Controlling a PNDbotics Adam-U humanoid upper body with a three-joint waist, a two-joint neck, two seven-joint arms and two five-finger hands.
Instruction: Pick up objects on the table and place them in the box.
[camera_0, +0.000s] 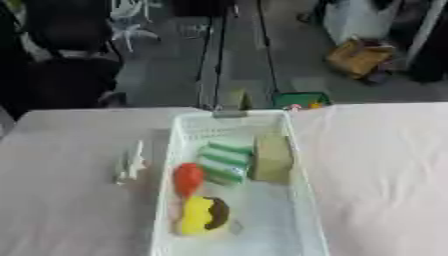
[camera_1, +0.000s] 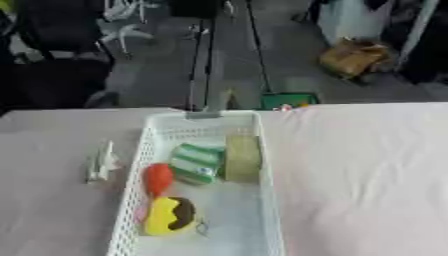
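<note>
A white mesh box (camera_0: 302, 200) sits on the pink-covered surface (camera_0: 385, 165), already holding a red piece (camera_0: 187, 179), a yellow toy with a dark patch (camera_0: 203, 215), a green-and-white striped pack (camera_0: 223, 161) and an olive block (camera_0: 273, 157). One small pale object (camera_0: 129, 164) remains just left of the box, outside its wall. It looks light, thin and stiff, best pinched across its narrow middle; its exact make is unclear. Neither robot hand appears in either view, so their state cannot be told.
</note>
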